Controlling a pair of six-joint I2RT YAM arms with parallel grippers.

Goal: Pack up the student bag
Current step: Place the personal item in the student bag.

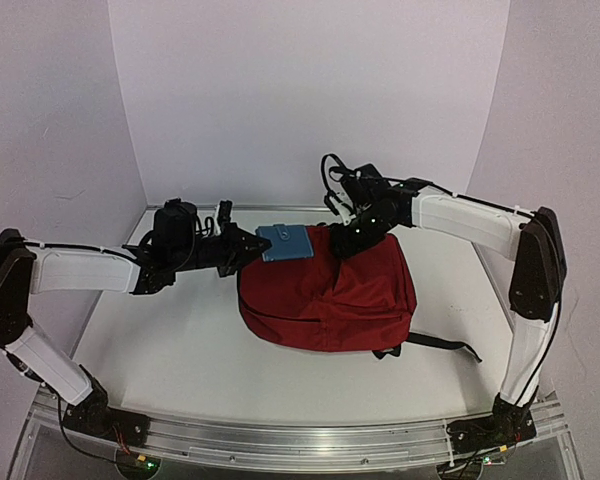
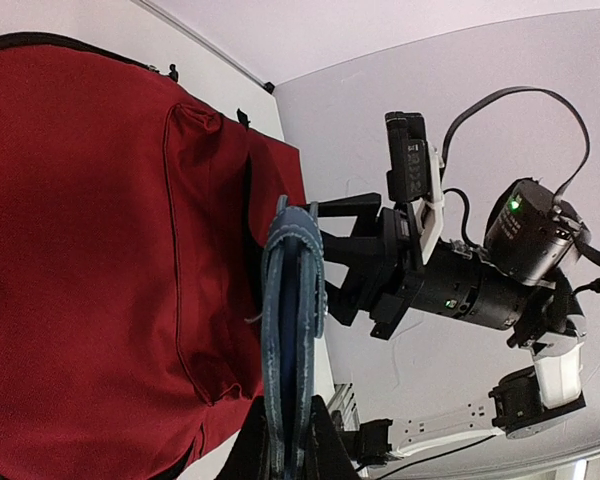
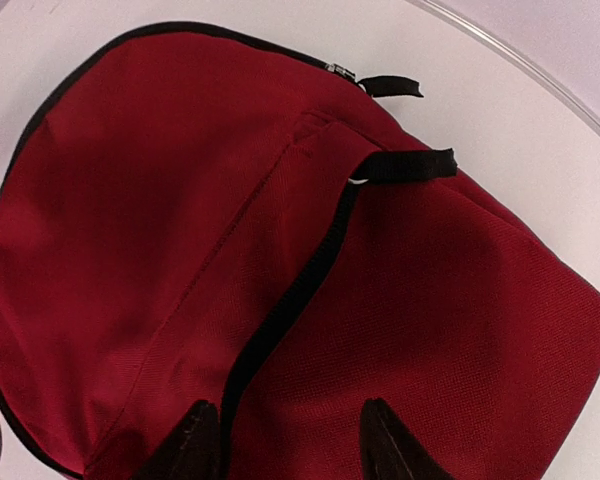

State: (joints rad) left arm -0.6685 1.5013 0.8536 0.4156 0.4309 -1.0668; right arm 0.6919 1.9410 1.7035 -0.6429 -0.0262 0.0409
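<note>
Dark red fabric marks the student bag [image 1: 330, 295], lying at the middle of your white table [image 1: 170, 345]. Your left gripper [image 1: 250, 247] is clamped on a flat blue denim pouch [image 1: 285, 242] at the bag's far left rim. Your right gripper [image 3: 290, 410] hangs over the bag's far end, jaws apart and holding nothing, with the black zipper line [image 3: 280, 310] running between them.
</note>
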